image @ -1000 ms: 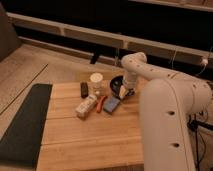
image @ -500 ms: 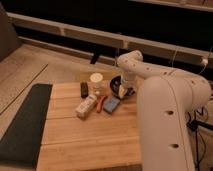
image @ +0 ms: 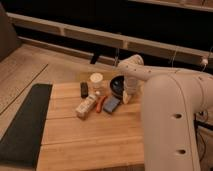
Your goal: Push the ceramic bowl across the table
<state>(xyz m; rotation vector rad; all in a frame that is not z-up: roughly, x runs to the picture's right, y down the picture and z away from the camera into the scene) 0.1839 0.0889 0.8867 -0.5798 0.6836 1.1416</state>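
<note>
Far right part of the light wooden plank table (image: 75,145). The small, glossy, dark blue-black ceramic bowl (image: 117,84) sits near the far edge. The white robot gripper (image: 127,96) is at the bowl's right near side; you cannot tell how wide it is open or whether it holds anything. Risks: a leftward push may knock the bowl into the white cylindrical cup (image: 96,80) just beside it and topple the cup. An off-centre contact may send the bowl off the far edge.
</note>
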